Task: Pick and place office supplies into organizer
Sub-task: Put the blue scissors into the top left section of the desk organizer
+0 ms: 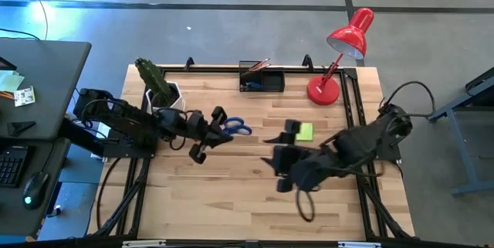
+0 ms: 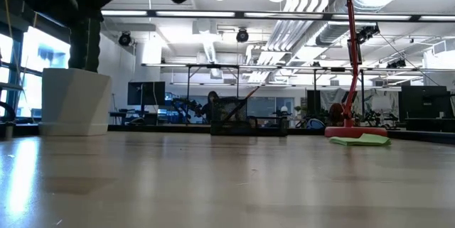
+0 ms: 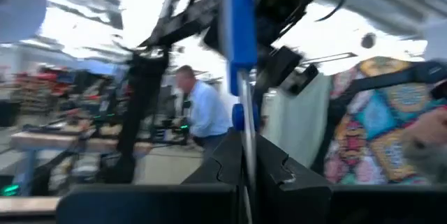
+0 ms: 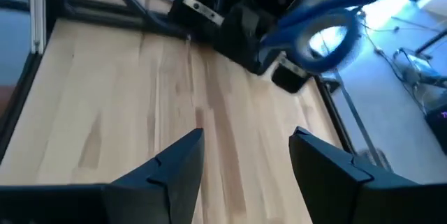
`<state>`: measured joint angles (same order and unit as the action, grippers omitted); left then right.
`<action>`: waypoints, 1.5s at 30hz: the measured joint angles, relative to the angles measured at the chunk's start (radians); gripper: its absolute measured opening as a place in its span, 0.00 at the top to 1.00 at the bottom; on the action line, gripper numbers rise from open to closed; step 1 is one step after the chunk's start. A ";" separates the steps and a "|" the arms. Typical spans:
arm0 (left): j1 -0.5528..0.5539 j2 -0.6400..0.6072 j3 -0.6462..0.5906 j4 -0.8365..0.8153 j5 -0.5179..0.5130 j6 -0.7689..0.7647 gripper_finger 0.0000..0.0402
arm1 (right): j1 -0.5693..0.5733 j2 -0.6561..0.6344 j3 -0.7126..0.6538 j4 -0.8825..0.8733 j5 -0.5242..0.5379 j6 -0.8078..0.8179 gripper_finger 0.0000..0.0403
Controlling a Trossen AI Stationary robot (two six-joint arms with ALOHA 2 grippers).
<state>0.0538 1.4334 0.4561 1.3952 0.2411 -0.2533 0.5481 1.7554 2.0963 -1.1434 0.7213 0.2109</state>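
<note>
the left hand [image 1: 207, 136] is gripping the blue-handled scissors [image 1: 235, 129] above the worktop [image 1: 231, 194], blades pinched between its fingers. they are stiff, light and slick, likely to pivot if held loosely. the organizer [image 1: 261, 79] is sitting at the far edge, with open room between. the sticky-note pad [image 1: 305, 131] is lying beside the right hand [image 1: 287, 167], which is hanging half open.

The tabletop [image 1: 231, 178] is showing pale, smooth wood grain; the lamp [image 1: 351, 33] is gleaming glossy red; the scissors [image 1: 235, 128] are showing blue plastic handles.
</note>
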 joint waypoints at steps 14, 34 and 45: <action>-0.015 0.000 0.002 0.055 0.036 -0.005 1.00 | -0.060 -0.312 -0.963 1.533 -0.031 -0.355 0.49; -0.015 0.002 0.002 -0.066 -0.067 0.078 1.00 | -0.248 -0.162 -1.126 2.130 -0.368 -0.475 0.49; -0.015 0.003 0.002 -0.090 -0.073 0.093 1.00 | -0.286 -0.158 -1.115 2.121 -0.357 -0.447 0.76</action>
<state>0.0387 1.4361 0.4583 1.3052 0.1680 -0.1604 0.2616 1.5978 0.9817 0.9781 0.3641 -0.2359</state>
